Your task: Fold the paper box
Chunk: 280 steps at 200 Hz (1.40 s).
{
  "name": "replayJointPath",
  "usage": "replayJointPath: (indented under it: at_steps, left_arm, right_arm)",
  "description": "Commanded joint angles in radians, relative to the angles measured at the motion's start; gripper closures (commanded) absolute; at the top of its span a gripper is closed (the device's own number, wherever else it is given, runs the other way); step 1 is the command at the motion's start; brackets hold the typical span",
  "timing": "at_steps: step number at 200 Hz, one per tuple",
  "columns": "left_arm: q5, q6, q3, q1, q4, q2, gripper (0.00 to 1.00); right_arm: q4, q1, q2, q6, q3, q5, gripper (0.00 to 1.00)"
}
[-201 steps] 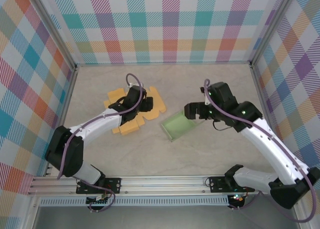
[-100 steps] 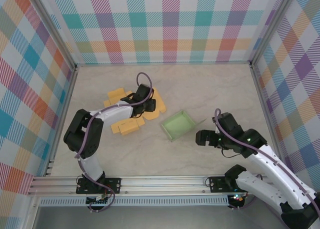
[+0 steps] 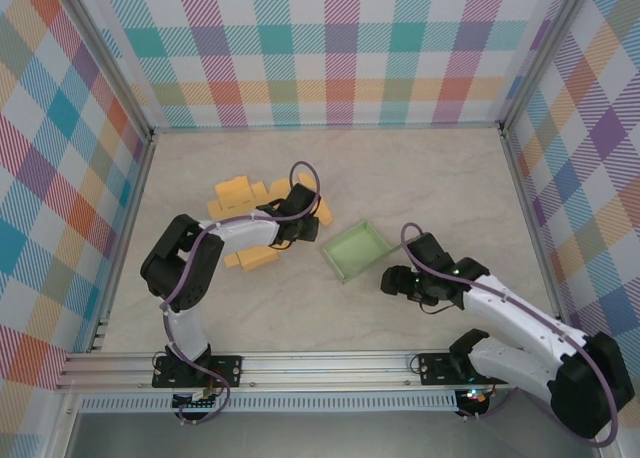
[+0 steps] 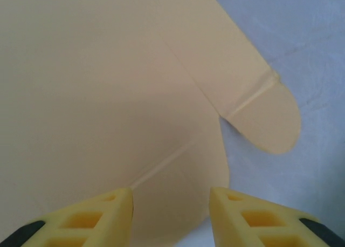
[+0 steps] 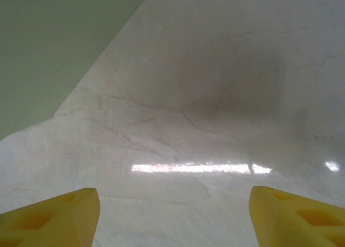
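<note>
Marble-patterned surface [image 3: 450, 178] inside plaid walls [image 3: 330, 48]. Paper box [image 3: 236, 190]: a flat yellow cut-out left of centre, its middle hidden under the left arm. In the left wrist view its panels run off the frame. Left gripper [image 4: 170, 206]: jaws a modest gap apart over the sheet's edge, contact impossible to judge. Green tray [image 3: 358, 250]: near the sheet's right side, cropped to one corner in the right wrist view. Right gripper [image 5: 172, 220]: jaws wide apart over bare marble. A second ago it stood at the tray's far right; now it is just off the tray's near right. The left gripper has shifted right and the tray is unmoved.
</note>
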Motion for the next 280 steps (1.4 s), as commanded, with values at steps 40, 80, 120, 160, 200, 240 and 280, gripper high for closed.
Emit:
replayJointPath:
  at_steps: [40,80,120,160,200,240,280]
  left_arm:
    - [0.051,-0.056,-0.054,-0.082,0.020,0.023,0.59]
    - [0.077,-0.103,-0.065,-0.155,0.036,0.012,0.59]
    - [0.030,-0.160,-0.087,-0.233,0.063,-0.034,0.58]
    - [-0.107,-0.172,-0.082,-0.249,0.029,-0.056,0.56]
    - [-0.198,-0.160,-0.094,-0.183,-0.003,-0.062,0.56]
    - [-0.220,-0.103,-0.159,-0.066,0.061,-0.071,0.56]
    - [-0.213,-0.021,-0.117,0.025,0.067,-0.059,0.56]
  right_arm:
    - [0.201,-0.068,0.137,-0.035,0.049,0.027,0.30]
    - [0.246,-0.170,0.252,-0.122,0.123,-0.020,0.30]
    - [0.299,-0.309,0.368,-0.185,0.195,-0.137,0.31]
    - [0.267,-0.349,0.436,-0.237,0.285,-0.134,0.31]
    - [0.180,-0.387,0.409,-0.282,0.330,-0.081,0.29]
    - [0.026,-0.388,0.300,-0.330,0.383,0.002,0.21]
    - [-0.053,-0.387,0.173,-0.329,0.377,-0.032,0.12]
